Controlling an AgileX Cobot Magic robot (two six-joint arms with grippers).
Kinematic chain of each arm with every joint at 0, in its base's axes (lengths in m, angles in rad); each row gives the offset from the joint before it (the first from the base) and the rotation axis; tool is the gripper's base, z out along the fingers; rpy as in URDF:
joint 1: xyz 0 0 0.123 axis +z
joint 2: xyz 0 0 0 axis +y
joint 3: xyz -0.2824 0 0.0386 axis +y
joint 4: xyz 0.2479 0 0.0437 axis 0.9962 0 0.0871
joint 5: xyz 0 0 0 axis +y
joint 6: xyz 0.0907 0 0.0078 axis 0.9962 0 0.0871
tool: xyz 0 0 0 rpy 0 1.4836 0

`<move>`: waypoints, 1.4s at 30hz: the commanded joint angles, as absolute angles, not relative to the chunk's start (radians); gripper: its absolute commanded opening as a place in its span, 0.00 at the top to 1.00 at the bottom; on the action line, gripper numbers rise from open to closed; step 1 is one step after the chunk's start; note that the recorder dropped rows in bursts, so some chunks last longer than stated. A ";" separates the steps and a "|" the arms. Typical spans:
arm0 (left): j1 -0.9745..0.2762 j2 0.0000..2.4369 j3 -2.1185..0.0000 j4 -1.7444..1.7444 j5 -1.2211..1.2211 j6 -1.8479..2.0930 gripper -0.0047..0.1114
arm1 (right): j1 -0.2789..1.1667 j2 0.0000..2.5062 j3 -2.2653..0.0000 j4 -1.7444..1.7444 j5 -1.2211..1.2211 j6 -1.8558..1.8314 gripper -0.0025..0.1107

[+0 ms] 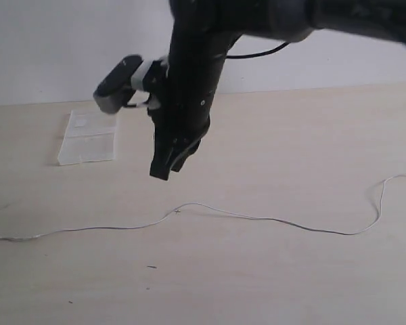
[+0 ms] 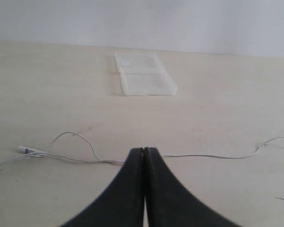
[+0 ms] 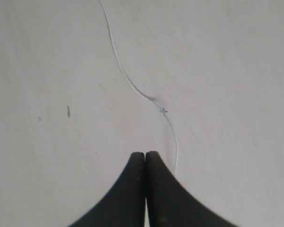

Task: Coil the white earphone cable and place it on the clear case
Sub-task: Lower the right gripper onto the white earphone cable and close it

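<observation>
**Closed claw above uncoiled cable**

The right claw (image 1: 165, 170), tips together, hangs above the cable (image 1: 257, 218), which lies stretched out across the surface (image 1: 291, 149). The case (image 1: 88, 139) sits at ten o'clock from it. The left claw (image 2: 144, 151) is also together. The right claw should probably open before descending on the thin wire.

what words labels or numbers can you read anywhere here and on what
No text can be read in any view.
clear case: the whitish patch near one corner is too blurred to show any print.
white earphone cable: there is one tiny dark mark on it, too small to read as a letter or sign.
right gripper: plain black, no label in view.
</observation>
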State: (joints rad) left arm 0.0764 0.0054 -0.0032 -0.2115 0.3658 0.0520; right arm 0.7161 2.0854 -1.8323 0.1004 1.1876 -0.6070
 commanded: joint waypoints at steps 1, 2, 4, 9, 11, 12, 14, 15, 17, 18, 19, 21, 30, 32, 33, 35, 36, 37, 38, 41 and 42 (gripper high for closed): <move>0.077 0.000 0.000 -0.220 0.362 0.052 0.96 | 0.733 2.187 -1.892 0.027 1.221 -0.652 0.87; 0.077 0.000 0.000 -0.220 0.362 0.052 0.96 | 0.733 2.201 -1.892 0.027 1.219 -0.673 0.83; 0.077 0.000 0.000 -0.220 0.362 0.052 0.96 | 0.733 2.227 -1.892 0.024 1.204 -0.693 0.73; 0.077 0.000 0.000 -0.220 0.362 0.052 0.96 | 0.733 2.262 -1.892 -0.008 1.142 -0.688 0.55; 0.077 0.000 0.000 -0.220 0.362 0.052 0.96 | 0.733 2.270 -1.892 -0.006 1.112 -0.688 0.54; 0.077 0.000 0.000 -0.220 0.362 0.052 0.96 | 0.733 2.277 -1.892 -0.006 1.094 -0.688 0.54; 0.077 0.000 0.000 -0.220 0.362 0.052 0.96 | 0.733 2.285 -1.892 -0.006 1.069 -0.688 0.54; 0.077 0.000 0.000 -0.220 0.362 0.052 0.96 | 0.733 2.289 -1.892 -0.006 1.063 -0.688 0.54; 0.077 0.000 0.000 -0.220 0.362 0.052 0.96 | 0.733 2.296 -1.892 -0.006 1.063 -0.688 0.54; 0.077 0.000 0.000 -0.220 0.362 0.052 0.96 | 0.733 2.296 -1.892 -0.006 1.063 -0.688 0.54; 0.077 0.000 0.000 -0.220 0.362 0.052 0.96 | 0.733 2.296 -1.892 -0.006 1.063 -0.688 0.54; 0.077 0.000 0.000 -0.220 0.362 0.052 0.96 | 0.733 2.304 -1.892 -0.006 1.063 -0.679 0.54; 0.077 0.000 0.000 -0.220 0.362 0.052 0.96 | 0.733 2.345 -1.892 0.000 1.058 -0.681 0.54; 0.077 0.000 0.000 -0.220 0.362 0.052 0.96 | 0.733 2.355 -1.892 -0.013 1.057 -0.686 0.54; 0.077 0.000 0.000 -0.220 0.362 0.052 0.96 | 0.733 2.360 -1.892 -0.023 1.055 -0.688 0.54; 0.077 0.000 0.000 -0.220 0.362 0.052 0.96 | 0.733 2.362 -1.892 -0.028 1.047 -0.688 0.54; 0.077 0.000 0.000 -0.220 0.362 0.052 0.96 | 0.733 2.362 -1.892 -0.028 1.043 -0.688 0.54; 0.077 0.000 0.000 -0.220 0.362 0.052 0.96 | 0.733 2.362 -1.892 -0.028 1.040 -0.688 0.54; 0.077 0.000 0.000 -0.220 0.362 0.052 0.96 | 0.733 2.363 -1.892 -0.028 1.036 -0.688 0.54; 0.077 0.000 0.000 -0.220 0.362 0.052 0.96 | 0.733 2.373 -1.892 -0.028 1.022 -0.688 0.54; 0.077 0.000 0.000 -0.220 0.362 0.052 0.96 | 0.733 2.377 -1.892 -0.028 1.020 -0.688 0.54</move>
